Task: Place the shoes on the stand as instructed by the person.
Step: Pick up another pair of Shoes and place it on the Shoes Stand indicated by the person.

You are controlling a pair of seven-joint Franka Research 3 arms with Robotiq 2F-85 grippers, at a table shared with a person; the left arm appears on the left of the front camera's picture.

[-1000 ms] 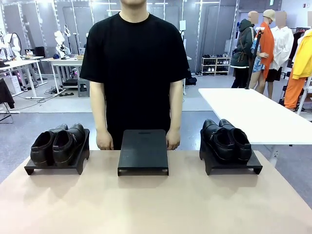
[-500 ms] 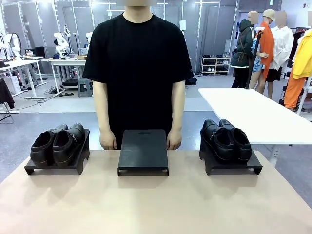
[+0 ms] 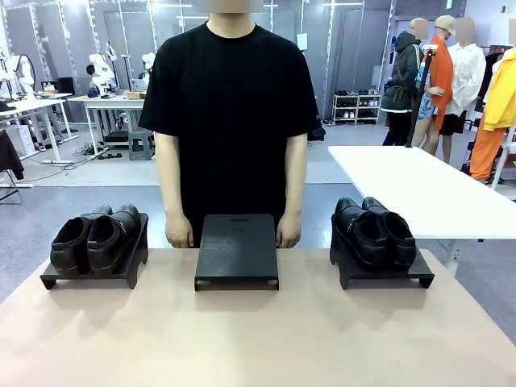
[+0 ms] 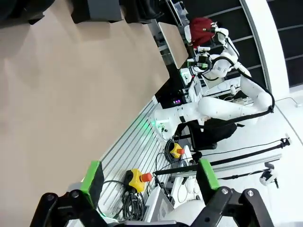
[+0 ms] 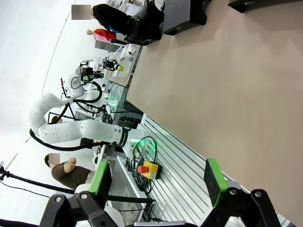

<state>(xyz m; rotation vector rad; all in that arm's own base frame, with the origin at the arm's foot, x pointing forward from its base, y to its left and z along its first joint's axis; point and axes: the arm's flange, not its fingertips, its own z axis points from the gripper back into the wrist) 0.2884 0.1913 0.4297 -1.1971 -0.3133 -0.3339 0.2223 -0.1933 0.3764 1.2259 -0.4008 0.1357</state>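
One pair of black shoes (image 3: 97,238) sits on the left stand (image 3: 134,256), and another pair of shoes (image 3: 375,232) sits on the right stand (image 3: 385,276). Between them the middle stand (image 3: 236,250) is bare. The person (image 3: 234,105) stands behind it, with one hand (image 3: 179,234) and the other hand (image 3: 288,234) hanging at the table's far edge on either side of it. My left gripper (image 4: 149,182) hangs open over the table's near edge with nothing between its green pads. My right gripper (image 5: 157,182) is open too, holding nothing. A shoe (image 5: 142,23) shows far off.
The tan table (image 3: 258,339) is bare in front of the stands. A white table (image 3: 427,185) stands at the back right. Each wrist view shows the other white arm (image 4: 227,106) (image 5: 71,127) and a yellow emergency-stop box (image 4: 137,178) beside the table.
The person has straightened and shifted back slightly, hands staying at the table's edge. Shoes, stands and my right gripper have not moved; my left gripper has shifted sideways and turned.
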